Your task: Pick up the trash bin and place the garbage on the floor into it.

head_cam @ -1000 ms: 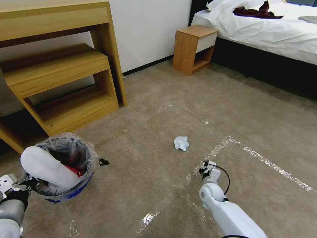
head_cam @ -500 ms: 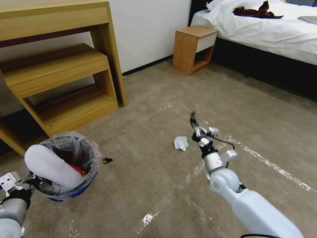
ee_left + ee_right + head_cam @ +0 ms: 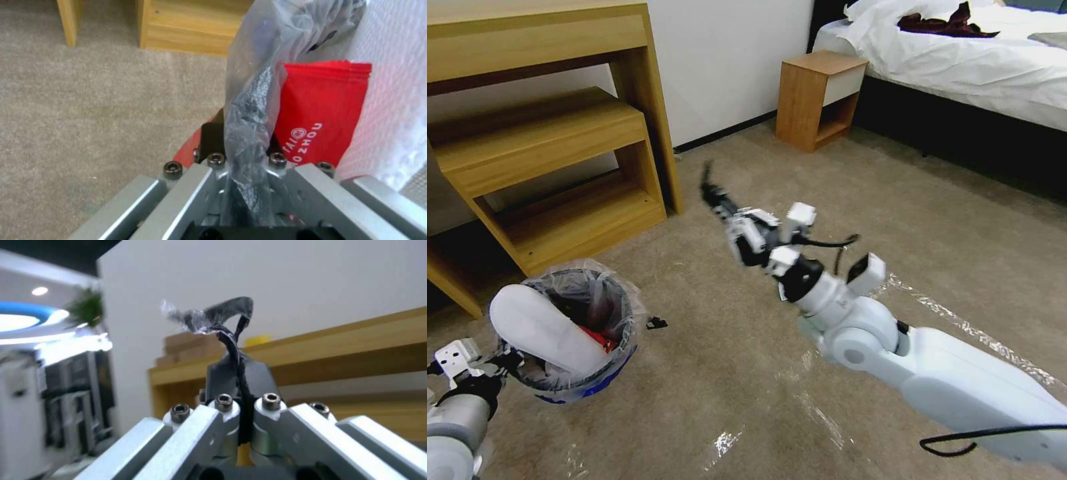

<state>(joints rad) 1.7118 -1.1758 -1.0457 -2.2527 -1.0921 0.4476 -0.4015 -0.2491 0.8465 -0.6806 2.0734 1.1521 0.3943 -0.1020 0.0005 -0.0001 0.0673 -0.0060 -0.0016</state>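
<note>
- Your left gripper [image 3: 497,363] is clenched on the trash bin [image 3: 570,393] rim, low left above the carpet.
- Your right gripper [image 3: 710,190] pinches a dark plastic scrap [image 3: 213,315], raised mid-air.

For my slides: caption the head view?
Left gripper holds the lined trash bin by its rim; right gripper raised, pinching dark scrap.

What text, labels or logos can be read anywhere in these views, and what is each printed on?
"TAI ZHOU", in white letters beside a small round white logo, on the red wrapper inside the trash bin. The wrapper's lower edge cuts the lettering, so there may be more.
The round logo itself is too small to read.
Nothing else carries readable text.
</note>
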